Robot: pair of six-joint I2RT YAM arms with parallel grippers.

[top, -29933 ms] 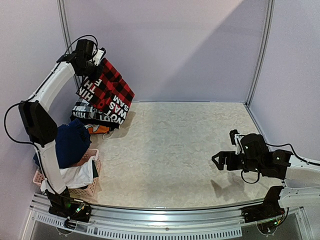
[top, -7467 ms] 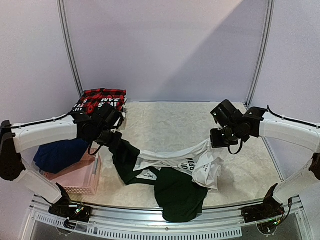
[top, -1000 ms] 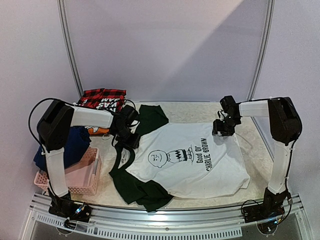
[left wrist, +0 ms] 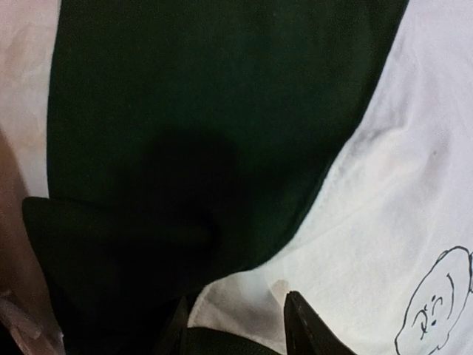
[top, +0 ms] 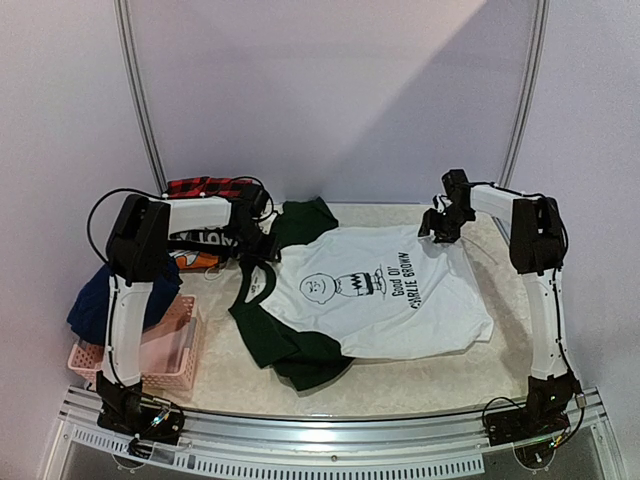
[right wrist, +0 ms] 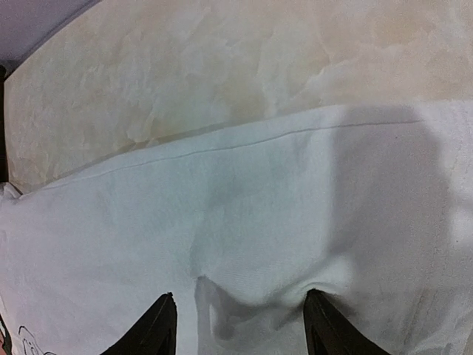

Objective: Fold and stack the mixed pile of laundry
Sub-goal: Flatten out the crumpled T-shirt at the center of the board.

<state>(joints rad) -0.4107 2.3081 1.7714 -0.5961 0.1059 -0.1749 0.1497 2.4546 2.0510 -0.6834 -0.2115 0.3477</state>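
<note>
Top view, T-shirt: the T-shirt [top: 380,300] lies print up, spread across the middle of the worktop [top: 440,385]. Its near sleeve [top: 290,355] is rumpled.
Top view, arms: the left arm [top: 200,212] reaches the collar side and the right arm [top: 490,198] the far hem corner. We judge the step to be flattening before the first fold.
Top view, rest: the plaid shirt [top: 205,187] sits folded at the far left, and navy cloth [top: 95,300] heaps over the basket [top: 160,370].
Left wrist, jaws: apart, over the seam where dark cloth [left wrist: 207,111] meets the white body. We cannot tell whether they grip.
Right wrist, jaws: released, with the tips pressing the cloth just inside the hem [right wrist: 222,144] and a small pucker between them.
Doing it well: we lift straight up so nothing drags, then smooth the rumpled sleeve first.
</note>
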